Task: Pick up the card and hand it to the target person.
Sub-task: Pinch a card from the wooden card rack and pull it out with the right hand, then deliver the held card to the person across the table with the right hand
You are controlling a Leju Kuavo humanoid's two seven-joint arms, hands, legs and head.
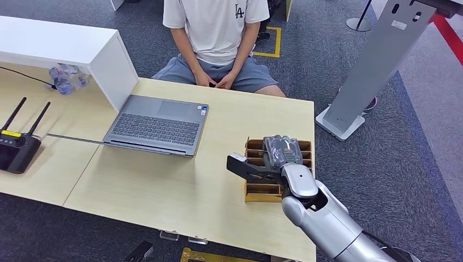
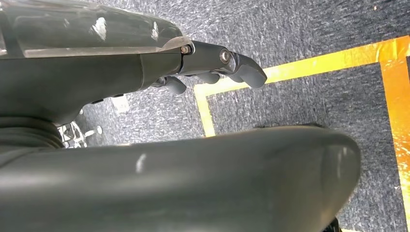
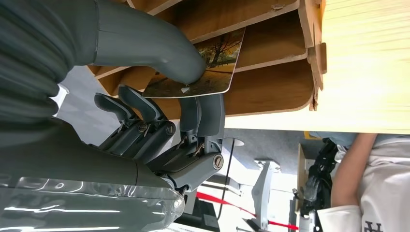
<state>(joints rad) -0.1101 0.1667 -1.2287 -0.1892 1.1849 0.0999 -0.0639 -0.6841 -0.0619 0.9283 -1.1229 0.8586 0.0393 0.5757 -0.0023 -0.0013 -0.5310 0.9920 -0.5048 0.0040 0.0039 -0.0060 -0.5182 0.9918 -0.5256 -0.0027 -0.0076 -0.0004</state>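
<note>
Head view. You see the right hand (image 1: 281,152) positioned over the wooden slotted card holder (image 1: 256,192), which stands on the tabletop (image 1: 164,185) near its right edge. The hand hides the card here. The person (image 1: 215,38) sits at the far side of the tabletop, hands together in the lap. An open laptop (image 1: 158,124) lies between the holder and the white shelf box (image 1: 82,49); a black controller with two antennas (image 1: 19,144) rests at the far left. A grey stand (image 1: 377,65) rises from the carpet to the right.

Left wrist view. The left hand (image 2: 217,65) hangs over grey carpet marked with yellow floor tape (image 2: 300,67). Its fingers (image 2: 249,72) are extended and hold nothing visible.

Right wrist view. The card (image 3: 203,67), printed with an autumn landscape, sits in a slot of the holder. The thumb (image 3: 154,48) presses on the printed face and darker fingers (image 3: 205,113) lie against the back edge, so judge the card as pinched but not yet drawn out.

Progress. Treat the grasp as made; extraction, transfer and release to the person remain.

Clearance. Withdraw the card along the slot line, because the wooden dividers stand close on both faces. Bare tabletop lies between the holder and the person, right of the laptop. Keep the arm clear of the right tabletop edge and the stand.
</note>
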